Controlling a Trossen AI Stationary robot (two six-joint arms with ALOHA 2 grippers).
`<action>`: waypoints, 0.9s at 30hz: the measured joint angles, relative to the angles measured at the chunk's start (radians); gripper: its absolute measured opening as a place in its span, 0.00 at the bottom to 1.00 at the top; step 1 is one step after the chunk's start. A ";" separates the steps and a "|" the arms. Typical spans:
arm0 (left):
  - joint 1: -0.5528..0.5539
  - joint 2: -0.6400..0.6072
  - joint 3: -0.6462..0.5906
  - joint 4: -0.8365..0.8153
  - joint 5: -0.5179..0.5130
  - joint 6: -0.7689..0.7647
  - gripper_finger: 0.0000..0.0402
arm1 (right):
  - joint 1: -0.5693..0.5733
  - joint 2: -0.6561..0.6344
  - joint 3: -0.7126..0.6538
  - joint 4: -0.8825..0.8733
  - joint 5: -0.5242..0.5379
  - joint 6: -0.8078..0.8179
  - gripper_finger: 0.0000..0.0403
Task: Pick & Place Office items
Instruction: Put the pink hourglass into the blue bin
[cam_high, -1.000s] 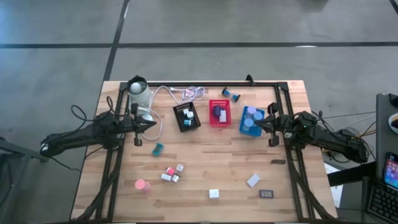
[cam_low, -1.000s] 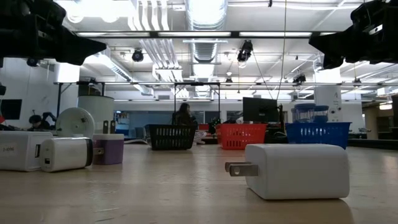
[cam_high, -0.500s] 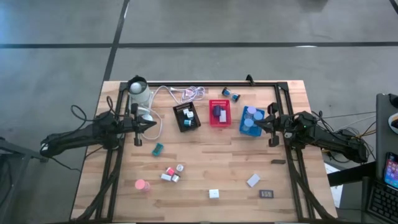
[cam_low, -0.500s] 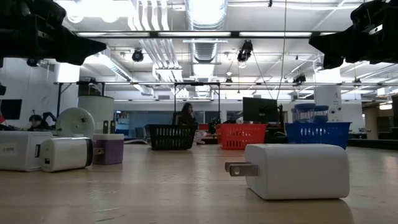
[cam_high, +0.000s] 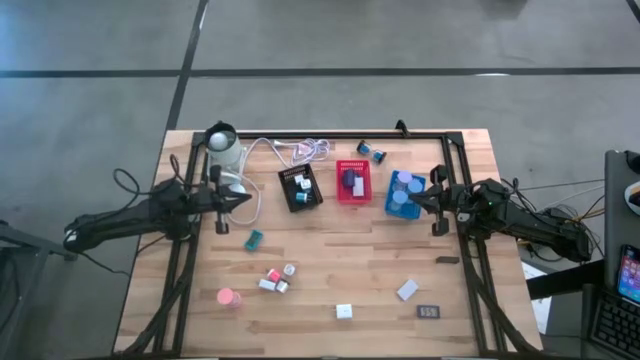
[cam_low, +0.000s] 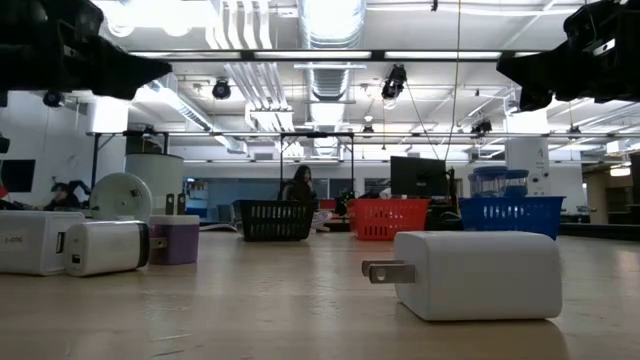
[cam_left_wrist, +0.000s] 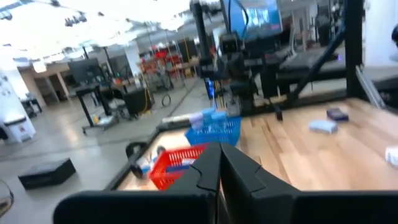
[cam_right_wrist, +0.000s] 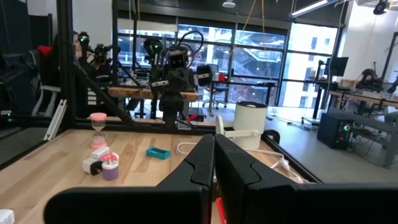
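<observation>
Office items lie scattered over the wooden table (cam_high: 330, 275), and you see them best in the high view. Lowest in that frame: a small dark rectangle (cam_high: 429, 312) at lower right, a white block (cam_high: 344, 312) at lower centre, another white block (cam_high: 407, 290) just up and right of it. A pink-capped hourglass (cam_high: 228, 297) stands at lower left. A cluster of small pink and white pieces (cam_high: 276, 278) sits left of centre, with a teal block (cam_high: 254, 239) above it.

Further up the frame you have three mesh trays in a row: the black tray (cam_high: 300, 187), the red tray (cam_high: 352, 182) and the blue tray (cam_high: 402, 193), each with pieces inside; the blue one holds hourglasses with blue and lilac caps. A white coiled cable (cam_high: 300, 150) lies at upper centre.

Left gripper (cam_high: 243, 201) hovers at mid-left, fingers pressed together, nothing between them. Right gripper (cam_high: 413, 198) hangs over the blue tray at mid-right, fingers likewise closed and empty.

In the low view, a white plug block (cam_low: 478, 273) fills the foreground; a person (cam_low: 298, 185) shows far behind the table.
</observation>
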 joint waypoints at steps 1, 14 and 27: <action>0.000 0.003 0.000 0.023 0.000 -0.004 0.04 | 0.000 0.000 0.000 0.000 0.000 0.000 0.02; -0.015 0.134 0.297 -0.163 0.016 -0.126 0.01 | 0.000 0.000 0.000 0.001 0.000 0.006 0.02; -0.212 0.736 0.962 -0.877 -0.165 -0.262 0.00 | 0.000 0.000 0.000 0.000 -0.001 0.029 0.02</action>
